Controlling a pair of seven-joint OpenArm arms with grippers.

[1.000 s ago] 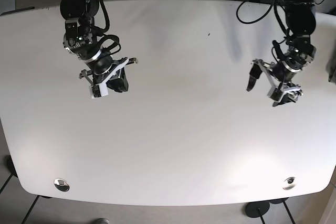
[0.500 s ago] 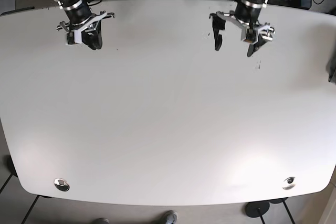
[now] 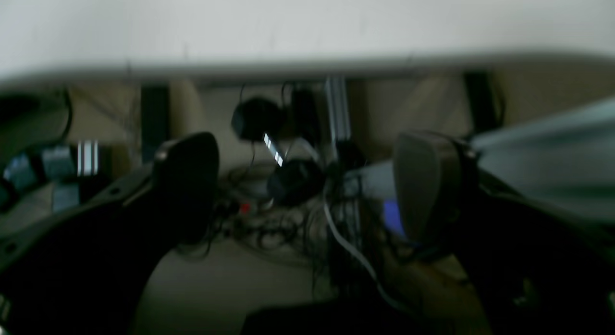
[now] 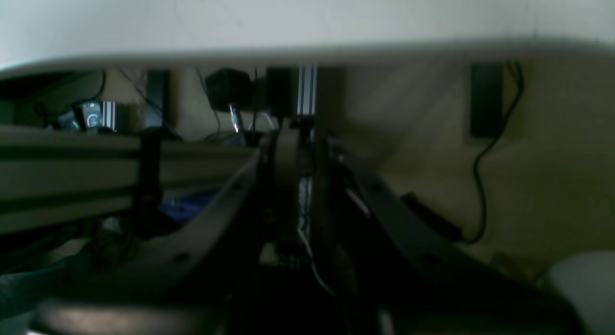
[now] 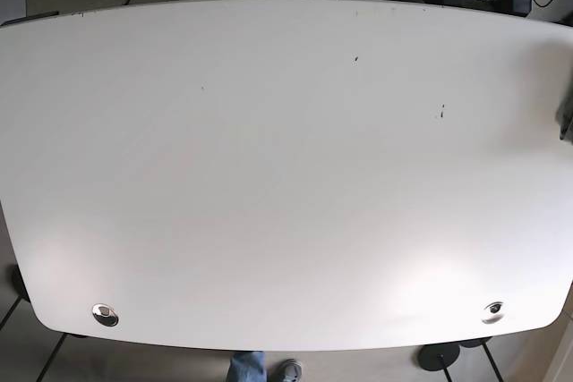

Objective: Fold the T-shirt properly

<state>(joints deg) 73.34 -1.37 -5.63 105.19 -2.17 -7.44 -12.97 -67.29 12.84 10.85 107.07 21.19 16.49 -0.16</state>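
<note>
No T-shirt shows in any view, so I cannot tell which way it lies from either claw, nor which arm is nearer. The white surface [image 5: 286, 176] carries no cloth, and both arms are all but out of the base view. The left claw [image 3: 307, 186] hangs beyond the surface's far edge, wide open and empty, above tangled cables [image 3: 288, 215]. The right claw [image 4: 298, 181] is there too, its fingers together, holding nothing.

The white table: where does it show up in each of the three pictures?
Base view: the white table fills nearly the whole picture, seen from above.
Left wrist view: only its edge, a pale band across the top.
Right wrist view: the same pale band across the top.
Shared landmark: the cables on the floor behind the table's far edge.
</note>
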